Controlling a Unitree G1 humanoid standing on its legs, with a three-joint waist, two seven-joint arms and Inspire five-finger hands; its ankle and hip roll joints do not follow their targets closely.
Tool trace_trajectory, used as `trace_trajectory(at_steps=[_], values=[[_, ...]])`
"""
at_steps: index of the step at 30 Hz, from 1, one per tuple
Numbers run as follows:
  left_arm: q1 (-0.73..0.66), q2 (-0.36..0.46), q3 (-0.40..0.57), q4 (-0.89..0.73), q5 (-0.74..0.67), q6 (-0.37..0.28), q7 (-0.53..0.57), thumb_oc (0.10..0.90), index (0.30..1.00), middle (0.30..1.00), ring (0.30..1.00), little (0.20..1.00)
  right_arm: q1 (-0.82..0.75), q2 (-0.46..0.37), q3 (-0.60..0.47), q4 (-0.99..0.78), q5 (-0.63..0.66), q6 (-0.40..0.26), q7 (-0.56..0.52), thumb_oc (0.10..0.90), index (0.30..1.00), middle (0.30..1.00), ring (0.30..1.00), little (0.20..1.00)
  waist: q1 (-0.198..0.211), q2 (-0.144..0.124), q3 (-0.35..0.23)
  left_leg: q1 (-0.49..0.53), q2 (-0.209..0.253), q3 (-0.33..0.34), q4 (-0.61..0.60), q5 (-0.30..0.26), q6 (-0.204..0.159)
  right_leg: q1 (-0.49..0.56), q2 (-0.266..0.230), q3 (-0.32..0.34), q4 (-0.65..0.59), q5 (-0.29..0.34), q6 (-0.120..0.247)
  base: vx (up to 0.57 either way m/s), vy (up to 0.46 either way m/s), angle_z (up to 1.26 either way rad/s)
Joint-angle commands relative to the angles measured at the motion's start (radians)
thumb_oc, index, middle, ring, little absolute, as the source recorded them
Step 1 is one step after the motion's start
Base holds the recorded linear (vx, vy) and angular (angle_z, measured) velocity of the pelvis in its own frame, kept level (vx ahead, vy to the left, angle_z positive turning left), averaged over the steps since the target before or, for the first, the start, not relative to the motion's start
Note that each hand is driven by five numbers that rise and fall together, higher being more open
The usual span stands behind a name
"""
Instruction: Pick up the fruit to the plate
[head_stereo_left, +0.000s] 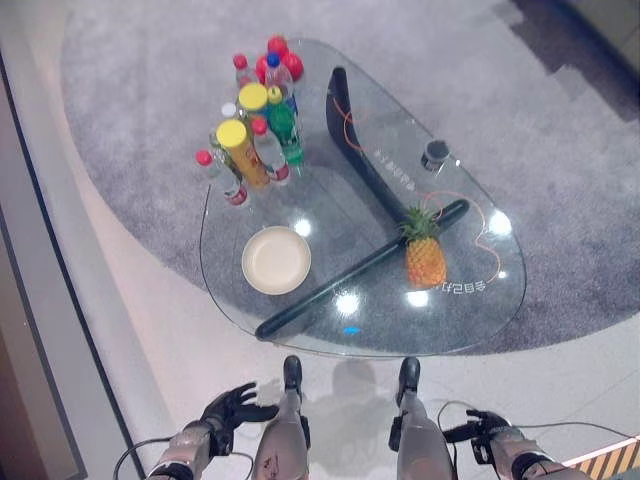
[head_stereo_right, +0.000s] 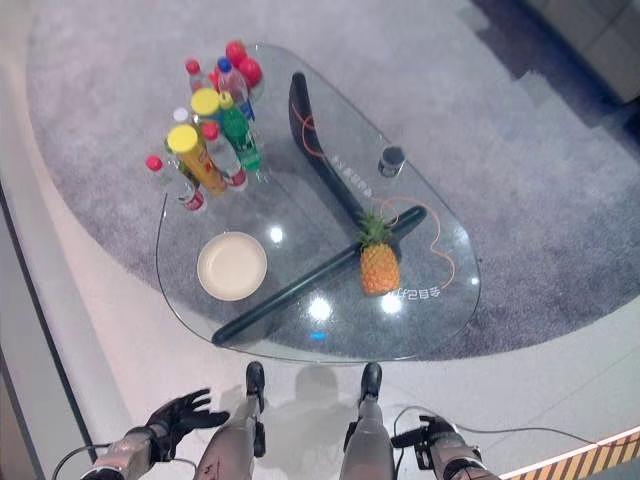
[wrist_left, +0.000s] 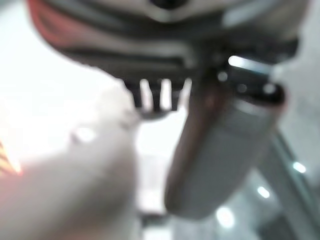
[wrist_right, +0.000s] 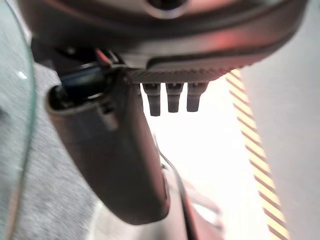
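Both hands hang empty: left hand (head_stereo_left: 232, 406) spread, right hand (head_stereo_left: 487, 430) relaxed. Reach your right for the pineapple (head_stereo_left: 425, 256), grip its body, then carry it to the plate (head_stereo_left: 276, 260).

Looks like a showroom or a lounge corner, not a kitchen or workshop. Low glass coffee table (head_stereo_left: 470, 320) of rounded shape, on a dark curved base (head_stereo_left: 360, 150), standing on a round grey carpet (head_stereo_left: 560, 130) laid into a pale polished floor (head_stereo_left: 150, 330). On the glass, set out as for a demonstration: a group of bottles and cans (head_stereo_left: 255, 130), a cream plate (head_stereo_left: 276, 260), a pineapple (head_stereo_left: 425, 252). Yellow-black striped marking (head_stereo_left: 610, 460) on the floor at the near right.
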Motion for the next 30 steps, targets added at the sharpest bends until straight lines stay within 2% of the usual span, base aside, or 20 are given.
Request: trace_trajectory(at_steps=[1, 6, 10, 18, 30], values=[[-0.056, 0.057, 0.044, 0.046, -0.177, -0.063, 0.055, 0.8, 0.9, 0.9, 0.9, 0.9, -0.022, -0.098, -0.047, -0.016, 0.065, -0.118, -0.138, 0.8, 0.9, 0.9, 0.9, 0.9, -0.006, -0.021, 0.034, -0.06, -0.05, -0.021, 0.005, -0.052, 0.035, -0.089, -0.005, 0.03, 0.042, -0.02, 0.003, -0.09, 0.007, 0.01], [-0.098, 0.064, 0.094, 0.027, -0.282, -0.096, 0.087, 0.8, 0.9, 0.9, 0.9, 0.9, -0.052, -0.107, -0.081, -0.065, 0.093, -0.195, -0.216, 0.8, 0.9, 0.9, 0.9, 0.9, -0.013, -0.03, 0.079, -0.167, -0.064, -0.032, 0.11, -0.068, 0.036, -0.185, -0.017, 0.043, 0.128, -0.038, -0.001, -0.09, -0.009, 0.01], [-0.129, 0.067, 0.116, 0.011, -0.335, -0.118, 0.128, 0.8, 0.9, 0.9, 0.9, 0.9, -0.074, -0.102, -0.089, -0.102, 0.132, -0.24, -0.254, 0.8, 0.9, 0.9, 0.9, 0.9, -0.019, -0.041, 0.085, -0.276, -0.071, -0.042, 0.204, -0.092, 0.037, -0.277, -0.026, 0.053, 0.183, -0.047, 0.001, -0.06, -0.058, 0.07], [-0.173, 0.064, 0.138, -0.026, -0.353, -0.2, 0.256, 0.8, 0.9, 0.9, 0.9, 0.9, -0.15, -0.111, -0.081, -0.139, 0.168, -0.259, -0.267, 0.8, 0.9, 0.9, 0.9, 0.9, -0.016, -0.053, 0.085, -0.418, -0.078, -0.051, 0.294, -0.099, 0.037, -0.411, -0.021, 0.048, 0.272, -0.06, 0.003, -0.07, -0.031, 0.04], [-0.211, 0.084, 0.146, -0.031, -0.323, -0.2, 0.347, 0.8, 0.9, 0.9, 0.9, 0.9, -0.23, -0.12, -0.046, -0.131, 0.182, -0.246, -0.263, 0.8, 0.9, 0.9, 0.9, 0.9, 0.001, -0.069, 0.085, -0.547, -0.069, -0.098, 0.438, -0.143, 0.031, -0.523, -0.015, 0.039, 0.362, -0.083, -0.003, -0.02, -0.023, 0.02]])
